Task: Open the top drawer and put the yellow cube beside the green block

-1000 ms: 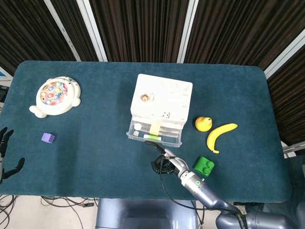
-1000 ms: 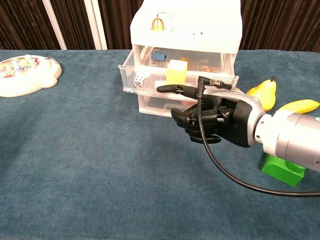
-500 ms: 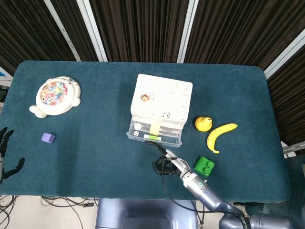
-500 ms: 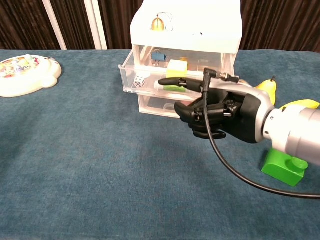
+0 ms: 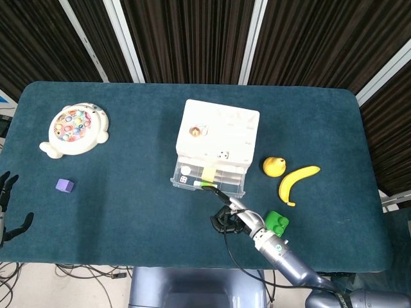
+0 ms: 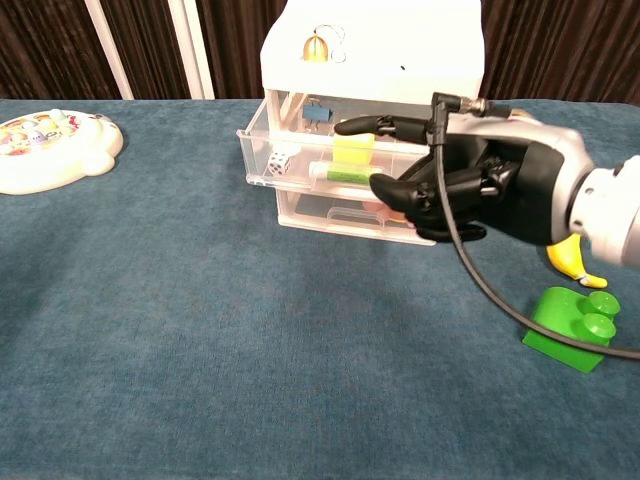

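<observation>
The white drawer unit stands mid-table with its clear top drawer pulled out. The yellow cube sits inside that drawer, also seen from the head as the yellow cube. My right hand hovers in front of the drawer's right half, holding nothing. One finger stretches out at the drawer's front edge, the thumb lies lower, and the other fingers are curled. The green block lies on the cloth right of the hand. My left hand hangs off the table's left edge, fingers spread.
A white die and a green stick share the top drawer. A pear and a banana lie right of the unit. A fishing toy and a purple cube sit at the left.
My right hand has risen and shifted right and toward the drawer; its outstretched finger is still at the drawer's front edge. The left hand stayed still.
</observation>
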You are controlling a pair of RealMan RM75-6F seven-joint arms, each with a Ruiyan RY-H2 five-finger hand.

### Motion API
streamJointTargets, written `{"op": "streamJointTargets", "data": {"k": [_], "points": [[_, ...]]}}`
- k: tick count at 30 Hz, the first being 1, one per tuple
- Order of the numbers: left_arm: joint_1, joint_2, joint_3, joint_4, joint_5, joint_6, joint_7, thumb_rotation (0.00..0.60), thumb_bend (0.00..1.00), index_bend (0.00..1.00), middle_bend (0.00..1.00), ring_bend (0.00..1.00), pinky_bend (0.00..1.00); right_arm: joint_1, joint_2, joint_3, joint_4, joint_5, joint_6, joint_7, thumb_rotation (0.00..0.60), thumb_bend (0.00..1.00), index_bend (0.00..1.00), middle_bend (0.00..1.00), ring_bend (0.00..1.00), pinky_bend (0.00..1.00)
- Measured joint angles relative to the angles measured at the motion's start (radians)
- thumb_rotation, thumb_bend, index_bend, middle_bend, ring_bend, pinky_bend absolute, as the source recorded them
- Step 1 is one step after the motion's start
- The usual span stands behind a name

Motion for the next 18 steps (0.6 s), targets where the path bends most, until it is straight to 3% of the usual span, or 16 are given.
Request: {"op": "streamJointTargets", "data": {"k": [5, 18], "points": [[-0.001, -0.001, 0.0, -0.001, -0.001, -0.002, 0.003, 0.6, 0.32, 0.0, 0.0, 0.0, 0.0, 0.022, 0.067, 0.025, -0.039, 0.062, -0.01, -0.107, 0.6, 0.38, 0.12, 0.96, 1.0, 1.0], [0.001, 0.001, 0.001, -0.008, 0.0, 0.001, 0.003, 0.6, 0.32, 0.0, 0.0, 0.0, 0.0, 0.098, 0.185, 0.048, -0.163, 0.342, -0.011, -0.385, 0.6, 0.36, 0.19, 0.98, 1.0, 1.0]]}}
